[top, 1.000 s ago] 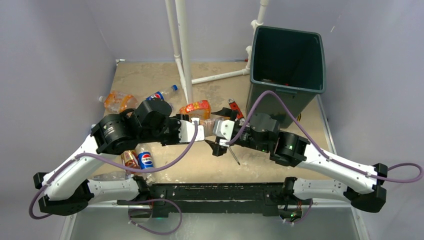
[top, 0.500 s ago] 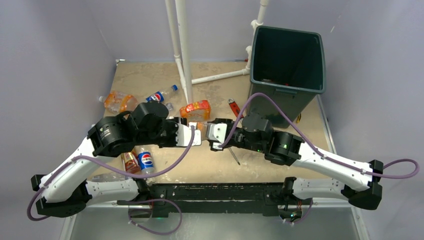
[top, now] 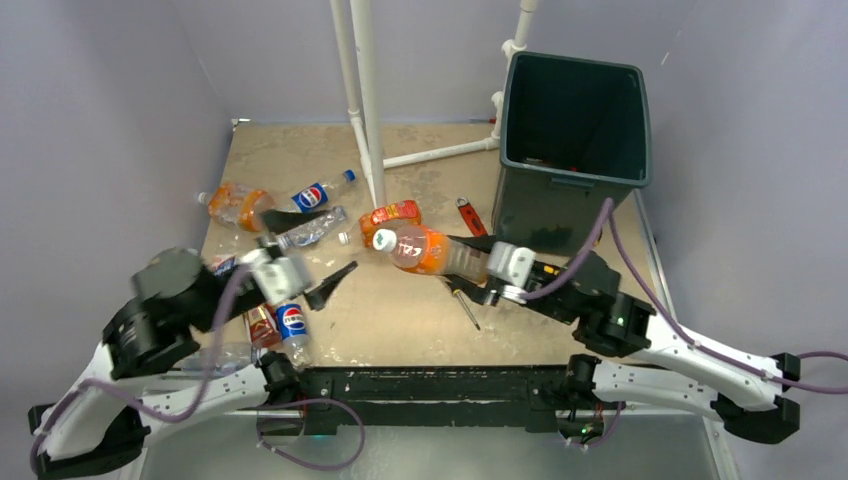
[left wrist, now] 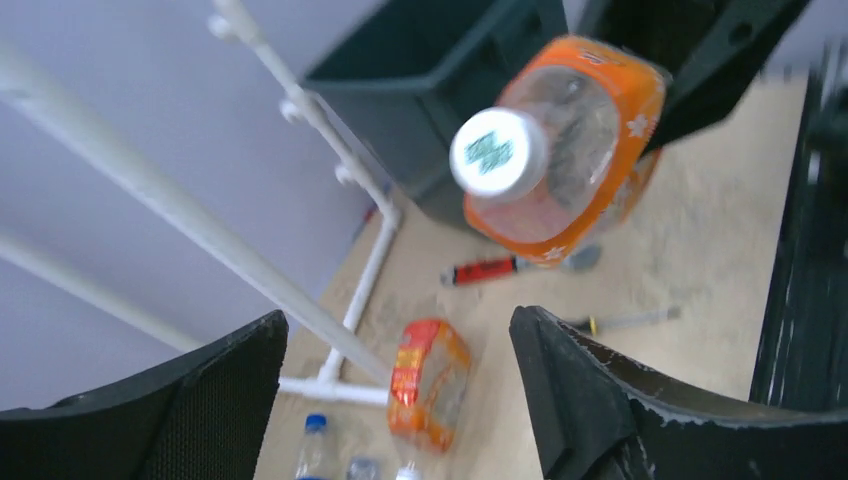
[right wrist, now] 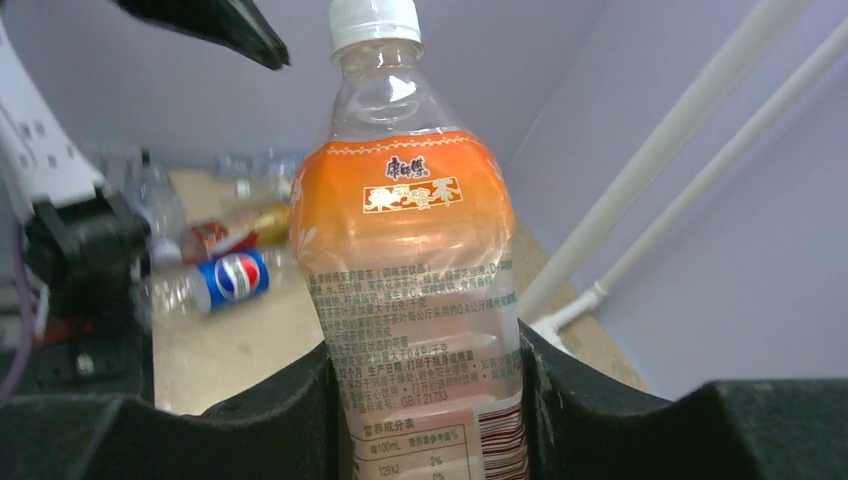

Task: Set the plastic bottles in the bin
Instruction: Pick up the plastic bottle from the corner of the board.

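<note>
— Over the middle of the table point(top: 400, 310), what is off the surface?
— One orange-labelled bottle point(top: 412, 248). The right gripper point(top: 468, 263) pinches it by its lower body, a finger on each side, and the white cap points toward the left edge.
— And the left gripper point(left wrist: 398, 320)?
— Just left of the table's middle, fingers spread wide with nothing between them, well apart from the held bottle.
— Where is the bin point(top: 530, 205)?
— Upright at the far right corner, beyond the right gripper.
— Other bottles?
— An orange bottle point(top: 395, 213) lies beside the white pipe point(top: 365, 110). Toward the left edge lie a Pepsi bottle point(top: 318, 193), a clear crushed bottle point(top: 320, 226) and an orange-tinted bottle point(top: 235, 203). A second Pepsi bottle point(top: 291, 322) lies at the front edge.
— Tools?
— A red-handled wrench point(top: 470, 215) lies near the bin, and a screwdriver point(top: 465, 305) lies under the right gripper.
</note>
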Controlling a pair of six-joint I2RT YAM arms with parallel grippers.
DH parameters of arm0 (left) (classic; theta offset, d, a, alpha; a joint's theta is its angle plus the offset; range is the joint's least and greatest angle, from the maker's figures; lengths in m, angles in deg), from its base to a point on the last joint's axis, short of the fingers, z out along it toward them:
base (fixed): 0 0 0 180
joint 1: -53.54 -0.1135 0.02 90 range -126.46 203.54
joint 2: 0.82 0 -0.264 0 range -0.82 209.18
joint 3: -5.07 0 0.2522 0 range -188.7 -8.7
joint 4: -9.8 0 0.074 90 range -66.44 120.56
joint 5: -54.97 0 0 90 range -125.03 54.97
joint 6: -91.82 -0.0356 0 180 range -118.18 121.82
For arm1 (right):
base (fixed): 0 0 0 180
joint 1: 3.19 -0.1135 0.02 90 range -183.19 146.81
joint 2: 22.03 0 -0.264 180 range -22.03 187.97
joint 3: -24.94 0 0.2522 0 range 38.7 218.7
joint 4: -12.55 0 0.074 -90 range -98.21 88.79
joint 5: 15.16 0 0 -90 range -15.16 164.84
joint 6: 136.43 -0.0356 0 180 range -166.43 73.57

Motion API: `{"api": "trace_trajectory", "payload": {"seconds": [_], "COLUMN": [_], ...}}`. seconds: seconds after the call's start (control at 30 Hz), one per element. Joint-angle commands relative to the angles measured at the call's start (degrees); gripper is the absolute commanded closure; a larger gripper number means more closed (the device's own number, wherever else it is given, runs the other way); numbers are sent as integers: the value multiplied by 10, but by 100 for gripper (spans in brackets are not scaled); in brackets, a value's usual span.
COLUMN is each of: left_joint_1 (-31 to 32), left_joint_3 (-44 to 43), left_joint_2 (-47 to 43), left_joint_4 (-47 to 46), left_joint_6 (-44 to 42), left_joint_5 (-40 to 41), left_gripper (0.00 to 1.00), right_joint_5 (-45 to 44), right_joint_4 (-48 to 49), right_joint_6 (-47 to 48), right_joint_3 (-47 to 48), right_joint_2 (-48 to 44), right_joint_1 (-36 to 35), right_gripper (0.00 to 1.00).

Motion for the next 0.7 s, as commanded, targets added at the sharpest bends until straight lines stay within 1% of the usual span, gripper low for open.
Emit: {"api": "trace_trajectory", "payload": {"seconds": [0.0,0.07,0.17,0.2,0.27,0.33,0.4,0.53,0.6,0.67], "left_joint_1": [1,1,1,1,2,1,1,1,1,1], "left_joint_3": [85,117,140,140,133,115,102,88,88,88], "left_joint_2": [-96,-117,-103,-89,-49,-7,25,67,82,93], "left_joint_4": [-305,-369,-421,-436,-466,-489,-504,-501,-509,-520], "left_joint_6": [153,225,335,368,428,464,479,485,491,496], "left_joint_5": [44,61,55,36,-43,-105,-146,-199,-213,-222], "left_gripper": [13,6,3,3,3,4,5,12,19,30], "right_joint_5": [20,48,87,97,106,107,106,97,96,100], "right_joint_4": [204,274,351,368,388,398,404,423,428,425], "right_joint_6": [-127,-178,-236,-248,-268,-277,-283,-303,-310,-314], "right_joint_3": [-64,-98,-129,-136,-142,-144,-148,-163,-167,-167], "right_joint_2": [-51,-56,-51,-48,-47,-53,-59,-75,-79,-77], "right_joint_1": [0,-1,-1,-1,-1,-1,0,0,0,-1], "right_gripper": [84,84,84,84,84,85,85,85,86,86]}}
